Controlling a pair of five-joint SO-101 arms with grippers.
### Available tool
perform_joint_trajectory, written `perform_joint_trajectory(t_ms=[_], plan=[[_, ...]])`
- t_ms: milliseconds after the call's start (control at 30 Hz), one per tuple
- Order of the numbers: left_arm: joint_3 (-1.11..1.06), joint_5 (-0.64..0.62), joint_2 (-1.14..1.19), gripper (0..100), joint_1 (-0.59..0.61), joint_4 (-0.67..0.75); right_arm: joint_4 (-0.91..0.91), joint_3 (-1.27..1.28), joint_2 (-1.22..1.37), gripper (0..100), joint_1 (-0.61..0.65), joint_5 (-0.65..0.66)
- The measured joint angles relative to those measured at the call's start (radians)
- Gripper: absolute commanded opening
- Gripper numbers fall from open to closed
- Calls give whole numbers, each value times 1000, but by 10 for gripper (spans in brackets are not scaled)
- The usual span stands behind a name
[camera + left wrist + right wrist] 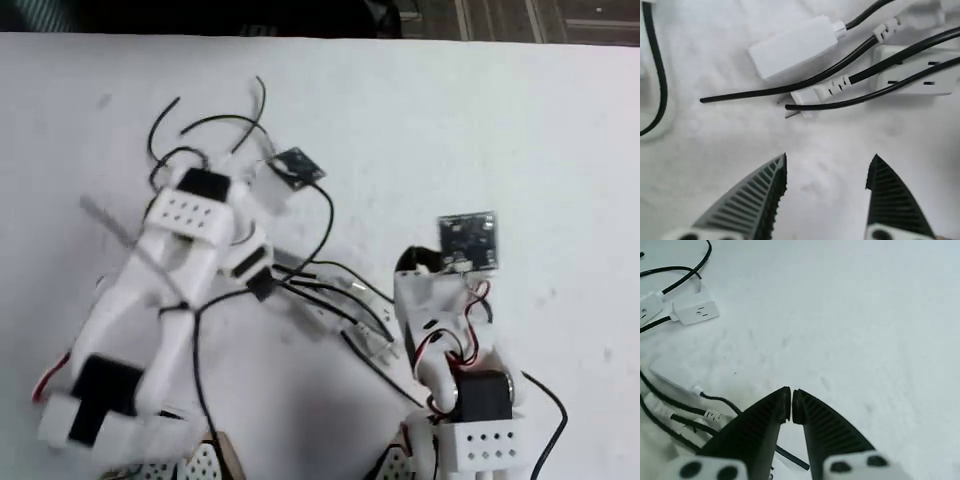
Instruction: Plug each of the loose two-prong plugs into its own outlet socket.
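At the table's centre, a two-prong plug [807, 95] lay unplugged beside an outlet socket [907, 68]; the left gripper [829, 160] gaped above it, while the right gripper [791, 400], toward four o'clock, was closed and empty.

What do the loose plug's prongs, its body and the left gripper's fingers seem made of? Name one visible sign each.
Prongs: probably bare metal; thin, flat, grey blades. Plug body: likely moulded white plastic; smooth, with a ribbed cable collar. Fingers of the left gripper: dark matte plastic or rubber, unclear which; fine moulded ridges.
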State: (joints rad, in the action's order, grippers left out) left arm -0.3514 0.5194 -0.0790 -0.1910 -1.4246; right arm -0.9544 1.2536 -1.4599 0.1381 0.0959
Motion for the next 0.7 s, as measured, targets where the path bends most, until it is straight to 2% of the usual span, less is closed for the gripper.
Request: perform_joint_trajectory(t_ms=[133, 300, 467, 700], plan=[[-126, -5, -190, 264, 51, 48, -86, -34, 0, 25, 72, 92], [-310, -69, -370, 264, 163, 143, -149, -51, 0, 24, 130, 227], [-476, -110, -408, 264, 255, 262, -218, -51, 51, 24, 170, 327], [-634, -124, -413, 264, 339, 453, -272, -124, 373, 25, 170, 456]])
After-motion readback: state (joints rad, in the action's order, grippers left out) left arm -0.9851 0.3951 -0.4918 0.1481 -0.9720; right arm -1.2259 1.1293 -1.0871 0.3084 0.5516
